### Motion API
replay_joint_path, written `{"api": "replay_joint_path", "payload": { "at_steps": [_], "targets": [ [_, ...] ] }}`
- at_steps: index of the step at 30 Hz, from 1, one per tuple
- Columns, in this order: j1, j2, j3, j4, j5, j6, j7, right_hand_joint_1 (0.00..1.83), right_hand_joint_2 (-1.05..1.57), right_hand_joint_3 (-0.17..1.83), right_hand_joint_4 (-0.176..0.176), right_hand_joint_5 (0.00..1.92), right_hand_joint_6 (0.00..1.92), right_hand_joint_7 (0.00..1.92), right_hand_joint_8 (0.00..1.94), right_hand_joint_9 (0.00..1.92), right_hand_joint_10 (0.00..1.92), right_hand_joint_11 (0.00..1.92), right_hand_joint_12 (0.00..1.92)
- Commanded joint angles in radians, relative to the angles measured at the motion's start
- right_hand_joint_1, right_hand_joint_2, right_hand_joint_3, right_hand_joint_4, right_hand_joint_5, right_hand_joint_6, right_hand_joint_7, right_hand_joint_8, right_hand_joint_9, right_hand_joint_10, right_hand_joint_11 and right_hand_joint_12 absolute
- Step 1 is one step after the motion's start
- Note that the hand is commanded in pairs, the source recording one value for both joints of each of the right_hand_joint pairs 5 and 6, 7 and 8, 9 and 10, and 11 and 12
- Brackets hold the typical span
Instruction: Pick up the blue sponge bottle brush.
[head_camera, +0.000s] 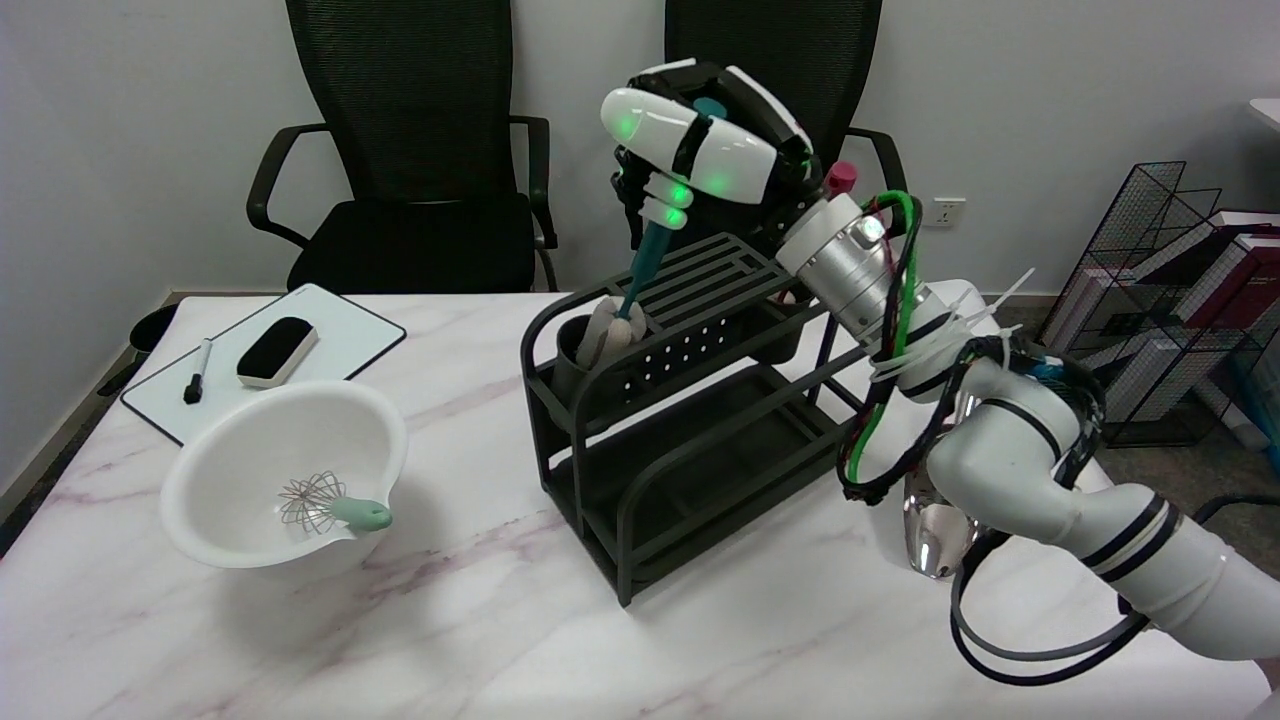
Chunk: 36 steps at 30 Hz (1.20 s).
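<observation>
The bottle brush (640, 270) has a teal-blue handle and a pale sponge head (608, 332). It stands tilted, its sponge head at the mouth of a dark cup (568, 352) at the left end of the black rack's (690, 420) top shelf. My right hand (700, 140) is above the rack and grips the upper part of the handle; the handle's top end pokes out above the fingers. I cannot tell if the sponge head still touches the cup.
A white bowl (285, 440) with a small whisk (335, 505) sits at the left front. Behind it lies a whiteboard (340, 340) with an eraser (277, 350) and marker (197, 372). A shiny metal object (935, 535) stands beside the rack's right end. Two black chairs stand behind the table.
</observation>
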Motion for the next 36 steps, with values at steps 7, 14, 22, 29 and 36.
{"api": "replay_joint_path", "payload": {
  "at_steps": [7, 14, 22, 29, 36],
  "targets": [
    [-0.024, 0.012, 0.001, 0.064, 0.137, -0.011, 0.004, 1.09, 1.57, 0.28, 0.0, 1.92, 1.92, 1.92, 1.92, 1.92, 1.92, 1.92, 1.92],
    [-0.008, 0.014, 0.027, 0.106, 0.194, -0.002, 0.004, 1.09, 1.57, 0.28, 0.0, 1.92, 1.92, 1.92, 1.92, 1.92, 1.92, 1.92, 1.92],
    [-0.048, 0.013, 0.106, 0.137, 0.223, 0.086, 0.004, 1.09, 1.57, 0.27, 0.0, 1.92, 1.92, 1.92, 1.92, 1.92, 1.92, 1.92, 1.92],
    [-0.186, -0.007, 0.244, 0.152, 0.235, 0.182, 0.0, 1.09, 1.57, 0.25, 0.0, 1.92, 1.92, 1.92, 1.92, 1.92, 1.92, 1.92, 1.92],
    [-0.352, -0.036, 0.338, 0.133, 0.238, 0.269, -0.004, 1.09, 1.57, 0.24, 0.0, 1.92, 1.92, 1.92, 1.92, 1.92, 1.92, 1.92, 1.92]
  ]
}}
